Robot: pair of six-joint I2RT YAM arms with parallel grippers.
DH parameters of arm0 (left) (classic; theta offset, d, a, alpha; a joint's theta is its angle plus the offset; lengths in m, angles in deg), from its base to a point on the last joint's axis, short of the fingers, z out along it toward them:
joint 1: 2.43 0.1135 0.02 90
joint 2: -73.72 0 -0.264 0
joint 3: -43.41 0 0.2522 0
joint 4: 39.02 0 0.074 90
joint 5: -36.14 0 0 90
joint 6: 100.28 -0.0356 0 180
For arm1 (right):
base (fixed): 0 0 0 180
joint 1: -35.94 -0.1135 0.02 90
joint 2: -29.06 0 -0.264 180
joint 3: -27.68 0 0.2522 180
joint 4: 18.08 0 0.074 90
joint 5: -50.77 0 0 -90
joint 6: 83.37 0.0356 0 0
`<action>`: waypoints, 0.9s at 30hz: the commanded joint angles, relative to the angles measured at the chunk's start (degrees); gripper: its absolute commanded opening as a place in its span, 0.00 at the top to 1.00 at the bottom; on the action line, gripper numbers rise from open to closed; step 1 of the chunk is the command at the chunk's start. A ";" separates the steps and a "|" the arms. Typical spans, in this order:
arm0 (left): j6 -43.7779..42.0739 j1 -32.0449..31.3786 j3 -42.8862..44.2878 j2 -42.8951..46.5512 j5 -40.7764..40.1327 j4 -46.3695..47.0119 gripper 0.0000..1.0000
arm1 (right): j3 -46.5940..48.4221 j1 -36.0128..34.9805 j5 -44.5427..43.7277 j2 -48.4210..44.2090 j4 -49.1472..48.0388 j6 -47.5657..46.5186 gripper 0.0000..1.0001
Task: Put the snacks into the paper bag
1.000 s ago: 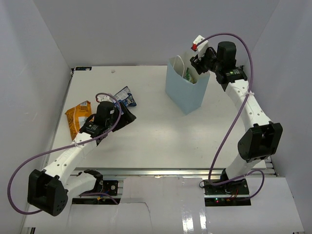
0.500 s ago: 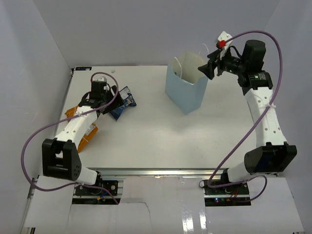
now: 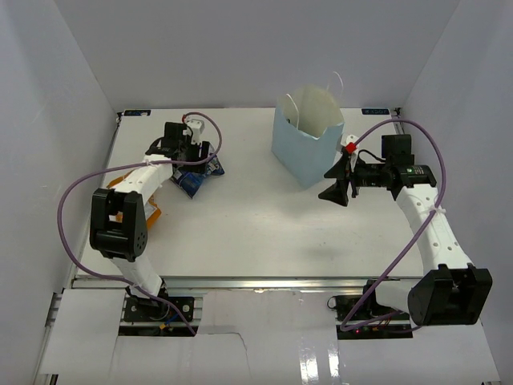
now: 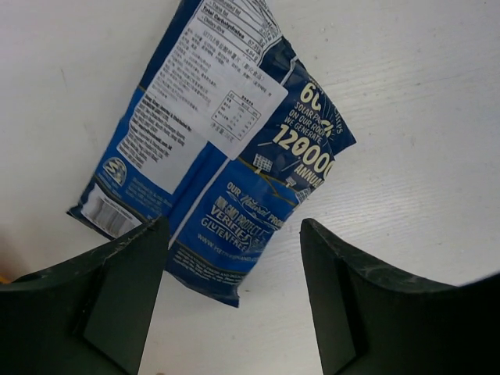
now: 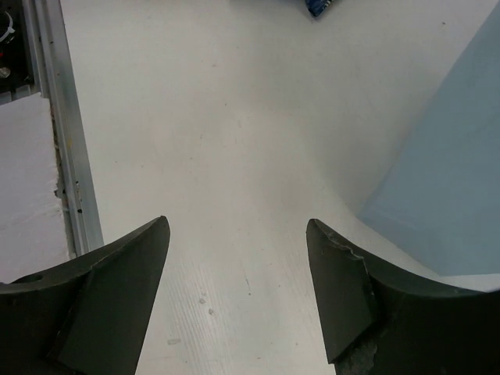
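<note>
A blue-and-white snack packet [image 4: 226, 141] lies flat on the white table, seen from close above in the left wrist view. My left gripper [image 4: 234, 226] hangs open over its lower end, its fingers [image 4: 133, 273] astride the packet's corner without touching it. From above, that packet [image 3: 192, 183] lies at the table's left, under the left gripper [image 3: 192, 156]. An orange chip bag [image 3: 119, 183] lies further left, partly behind the left arm. The light blue paper bag [image 3: 309, 152] stands upright at the back. My right gripper [image 3: 337, 181] is open and empty beside its right front corner.
In the right wrist view the right gripper [image 5: 238, 223] points across bare table, with the paper bag's wall [image 5: 453, 172] at right and the table's metal edge rail [image 5: 66, 117] at left. White walls enclose the table on three sides.
The right gripper left the bag's mouth, came down beside the bag and opened wider. The left arm swung to the back left over the blue packet.
</note>
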 commanded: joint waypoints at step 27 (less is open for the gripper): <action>-6.29 -8.13 0.67 -5.05 -19.10 7.85 0.89 | -1.23 -0.40 10.42 -1.20 7.74 -7.67 0.24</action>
